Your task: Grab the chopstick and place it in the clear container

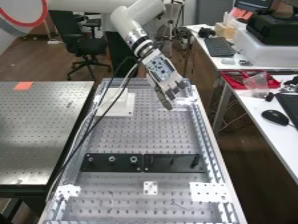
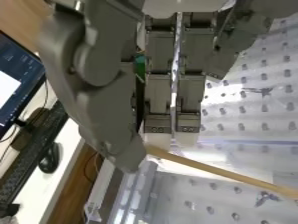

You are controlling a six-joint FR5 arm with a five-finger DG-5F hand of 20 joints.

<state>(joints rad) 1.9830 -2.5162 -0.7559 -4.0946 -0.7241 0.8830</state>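
Hand point(image 1: 169, 91) pinching chopstick point(image 2: 216, 171), one end hidden, other cut off

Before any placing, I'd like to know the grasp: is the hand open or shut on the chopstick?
Shut on it: in the wrist view, the hand pinches the chopstick between thumb and fingertips.

Counts, high view: hand point(image 1: 167, 89), 1; black plates point(image 1: 174, 163), 2, lower centre; keyboards point(image 1: 218, 46), 2, right side; mouse point(image 1: 275, 117), 1; office chair point(image 1: 86, 45), 1, upper left; orange patch point(image 1: 23, 86), 1, left. Wrist view: chopstick point(image 2: 223, 173), 1.
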